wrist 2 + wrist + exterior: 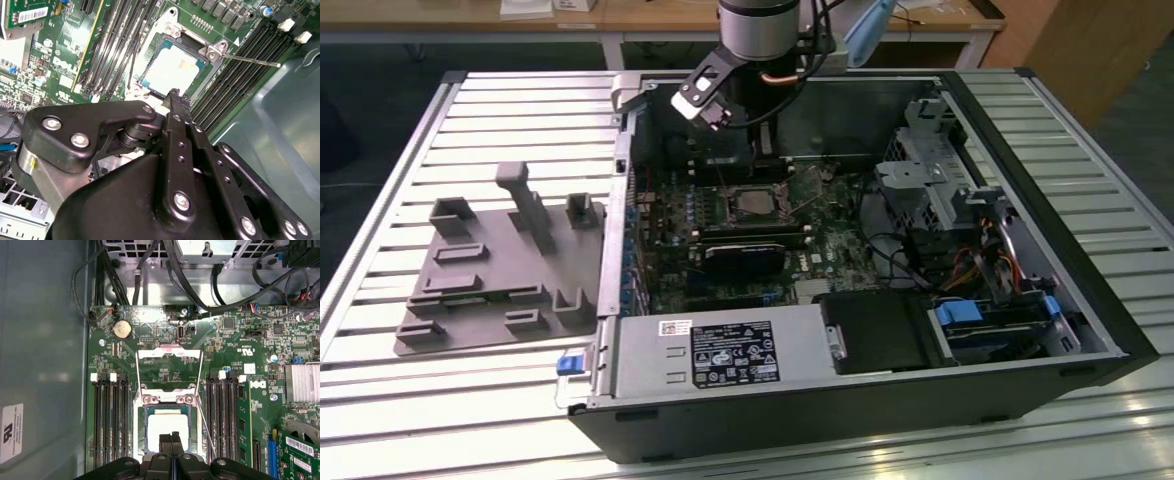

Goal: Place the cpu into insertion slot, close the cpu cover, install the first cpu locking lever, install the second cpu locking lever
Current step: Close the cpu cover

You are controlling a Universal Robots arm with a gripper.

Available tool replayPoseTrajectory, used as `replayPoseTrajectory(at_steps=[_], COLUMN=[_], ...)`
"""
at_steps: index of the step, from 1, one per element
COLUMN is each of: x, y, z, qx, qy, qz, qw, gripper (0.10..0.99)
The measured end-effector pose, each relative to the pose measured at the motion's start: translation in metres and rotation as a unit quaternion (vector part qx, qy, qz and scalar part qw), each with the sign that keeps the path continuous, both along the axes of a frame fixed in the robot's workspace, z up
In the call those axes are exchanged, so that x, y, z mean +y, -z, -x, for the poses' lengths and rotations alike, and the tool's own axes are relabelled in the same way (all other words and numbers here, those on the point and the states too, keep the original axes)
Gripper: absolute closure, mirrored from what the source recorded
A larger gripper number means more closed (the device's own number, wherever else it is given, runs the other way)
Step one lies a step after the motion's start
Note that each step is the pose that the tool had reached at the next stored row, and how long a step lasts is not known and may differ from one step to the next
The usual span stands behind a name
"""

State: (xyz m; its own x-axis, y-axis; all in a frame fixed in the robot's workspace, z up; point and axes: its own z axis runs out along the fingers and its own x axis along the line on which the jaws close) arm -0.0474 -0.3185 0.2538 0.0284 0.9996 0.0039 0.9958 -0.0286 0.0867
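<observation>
- Gripper (171, 441): fingertips pressed together with only a thin seam between them, nothing held.
- cpu (161, 427) seated in the insertion slot (144, 434), directly under and just ahead of the fingertips. Contact cannot be told.
- cpu cover (169, 353) is open and lies beyond the slot, farther from the gripper. Green board shows through its window.
- One locking lever (250, 60), a thin rod, angles free beside the slot to one side of the fingers.
- Memory slots (107, 420) flank the gripper on both sides.
</observation>
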Motion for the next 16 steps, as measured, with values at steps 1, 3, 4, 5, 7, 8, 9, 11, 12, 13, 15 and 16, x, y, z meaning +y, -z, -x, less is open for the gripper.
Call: replayPoseTrajectory(at_steps=[1, 3, 4, 5, 7, 8, 9, 11, 12, 13, 15, 16], x=[0.0, 0.0, 0.0, 0.0, 0.0, 0.0, 0.0, 0.0, 0.0, 0.0, 0.0, 0.0], y=[0.0, 0.0, 0.0, 0.0, 0.0, 0.0, 0.0, 0.0, 0.0, 0.0, 0.0, 0.0], z=[-0.0009, -0.0029, -0.0041, -0.0051, -0.007, -0.008, -0.0091, -0.0117, -0.0129, -0.0139, -0.0161, -0.0174], qx=[0.0, 0.0, 0.0, 0.0, 0.0, 0.0, 0.0, 0.0, 0.0, 0.0, 0.0, 0.0], qy=[0.0, 0.0, 0.0, 0.0, 0.0, 0.0, 0.0, 0.0, 0.0, 0.0, 0.0, 0.0], qz=[0.0, 0.0, 0.0, 0.0, 0.0, 0.0, 0.0, 0.0, 0.0, -0.0001, 0.0, 0.0], qw=[1.0, 1.0, 1.0, 1.0, 1.0, 1.0, 1.0, 1.0, 1.0, 1.0, 1.0, 1.0], gripper=[0.984, 0.984, 0.984, 0.984, 0.984, 0.984, 0.984, 0.984, 0.984, 0.984, 0.984, 0.984])
